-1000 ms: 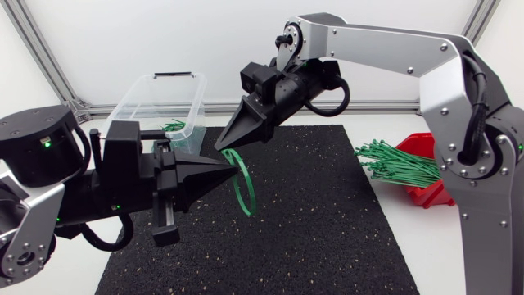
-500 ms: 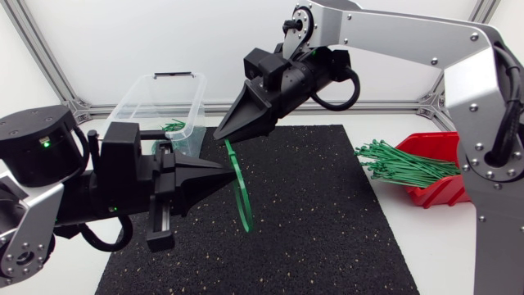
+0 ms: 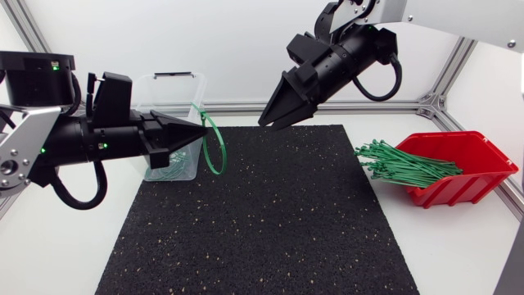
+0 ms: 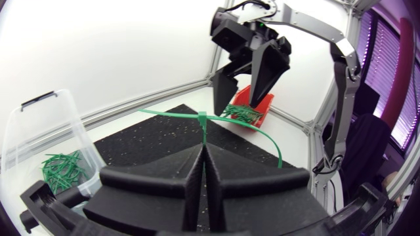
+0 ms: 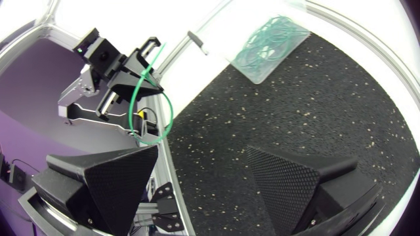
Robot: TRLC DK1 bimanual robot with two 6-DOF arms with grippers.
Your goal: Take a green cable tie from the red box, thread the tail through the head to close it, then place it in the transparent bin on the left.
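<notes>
A closed green cable tie (image 3: 214,146) hangs as a loop from my left gripper (image 3: 200,131), which is shut on it just beside the transparent bin (image 3: 155,90). Several green ties (image 3: 168,169) lie in that bin. My right gripper (image 3: 273,121) hovers open above the mat's far edge, apart from the loop and holding nothing. In the left wrist view the tie (image 4: 205,120) sticks up from the shut fingers (image 4: 190,177), with the right gripper (image 4: 252,78) open beyond it. The right wrist view shows the loop (image 5: 149,111) ahead of its wide-open fingers (image 5: 111,177).
A black mat (image 3: 262,221) covers the middle of the table. The red box (image 3: 471,164) stands at the right with a bundle of green ties (image 3: 401,164) sticking out toward the mat.
My right gripper has opened, let go of the tie and pulled away to the right. The left arm has moved the loop toward the bin.
</notes>
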